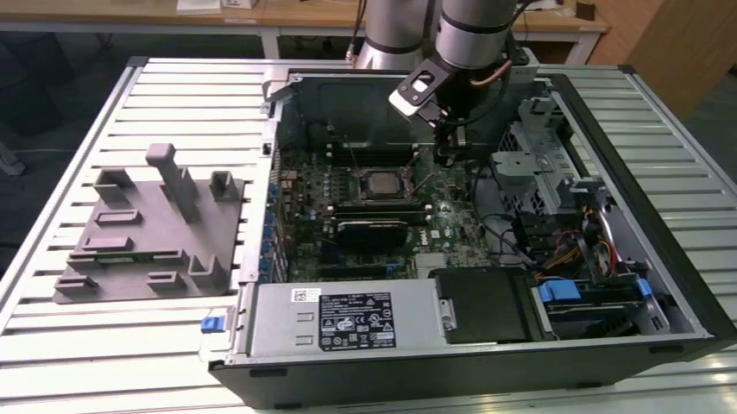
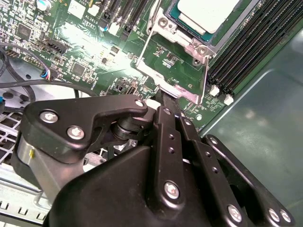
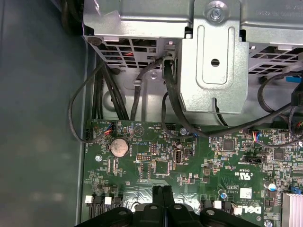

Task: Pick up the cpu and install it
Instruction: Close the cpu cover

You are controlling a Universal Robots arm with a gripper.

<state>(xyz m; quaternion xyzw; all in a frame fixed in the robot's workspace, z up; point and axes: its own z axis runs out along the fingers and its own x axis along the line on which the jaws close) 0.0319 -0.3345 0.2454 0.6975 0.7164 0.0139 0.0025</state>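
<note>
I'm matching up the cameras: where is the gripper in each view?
Exterior view: gripper hangs over the green board, to the exterior view's right of the chip.
Second wrist view: gripper tip next to the chip's metal socket frame.
First wrist view: gripper tip over the green board.
Shared landmark: the green board.

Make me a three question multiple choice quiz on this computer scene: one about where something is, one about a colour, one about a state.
1. Where is the cpu?
A on the slatted table
B in the socket
C on the power supply

2. What colour is the moulded tray beside the case?
A grey
B red
C yellow

3. The fingers of the gripper are:
A spread wide
B clamped on a cable
C closed together

Answers:
1 B: in the second wrist view its silver top lies inside the socket's metal frame.
2 A: it is plain grey in the exterior view.
3 C: they meet with no gap in the first wrist view.
</note>
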